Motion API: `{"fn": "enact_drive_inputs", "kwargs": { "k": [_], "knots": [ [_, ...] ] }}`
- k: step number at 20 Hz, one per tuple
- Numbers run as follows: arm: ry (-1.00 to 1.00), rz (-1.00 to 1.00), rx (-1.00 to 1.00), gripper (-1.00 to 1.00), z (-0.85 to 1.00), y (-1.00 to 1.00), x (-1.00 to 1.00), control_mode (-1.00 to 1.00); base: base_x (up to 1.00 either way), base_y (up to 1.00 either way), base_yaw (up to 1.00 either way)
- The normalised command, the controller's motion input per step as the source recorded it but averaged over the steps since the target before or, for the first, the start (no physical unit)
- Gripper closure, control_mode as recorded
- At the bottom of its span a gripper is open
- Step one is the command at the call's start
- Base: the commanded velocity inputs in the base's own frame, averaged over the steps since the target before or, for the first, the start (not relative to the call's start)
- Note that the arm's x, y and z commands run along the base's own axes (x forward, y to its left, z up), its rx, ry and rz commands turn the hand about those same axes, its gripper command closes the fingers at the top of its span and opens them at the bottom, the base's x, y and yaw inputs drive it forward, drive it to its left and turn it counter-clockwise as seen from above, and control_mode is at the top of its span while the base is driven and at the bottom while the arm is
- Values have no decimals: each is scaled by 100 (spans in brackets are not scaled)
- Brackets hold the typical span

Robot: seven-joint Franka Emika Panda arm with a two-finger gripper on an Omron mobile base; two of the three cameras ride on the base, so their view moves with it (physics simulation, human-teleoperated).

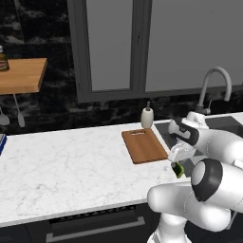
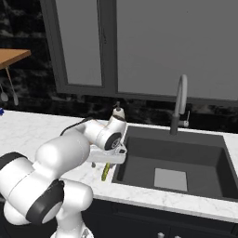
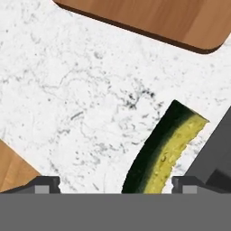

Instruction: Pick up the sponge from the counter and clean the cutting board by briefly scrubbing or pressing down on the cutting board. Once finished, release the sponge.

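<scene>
The sponge (image 3: 168, 149), dark green on yellow, stands on edge on the white marble counter (image 1: 71, 166) close to the sink's rim. My gripper (image 3: 116, 185) is open around it, and the sponge sits nearer the right fingertip (image 3: 187, 184) than the left one. From the left base the sponge (image 1: 178, 169) peeks out under the hand (image 1: 179, 154); from the right base the sponge (image 2: 106, 171) stands below the hand (image 2: 108, 157). The reddish-brown cutting board (image 1: 144, 145) lies just left of the hand, and its corner (image 3: 149, 20) shows beyond the sponge.
A dark sink (image 2: 186, 162) with a curved faucet (image 2: 179, 104) opens right beside the sponge. A white soap dispenser (image 1: 147, 116) stands behind the board. A wooden wall shelf (image 1: 21, 75) hangs at far left. Broad marble stretches left of the board.
</scene>
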Motion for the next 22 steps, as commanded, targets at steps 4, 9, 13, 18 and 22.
{"fn": "enact_drive_inputs", "kwargs": {
  "k": [4,9,13,18,22],
  "knots": [
    [-8,0,0,-100,39,0,0,-100,0,0,0],
    [-11,0,0,-100,89,2,0,-100,0,0,0],
    [-2,0,1,-100,48,7,-20,-100,0,0,0],
    [-4,0,0,-100,10,1,-76,-100,0,0,0],
    [-11,0,0,-100,12,14,-25,-100,0,0,0]
  ]
}}
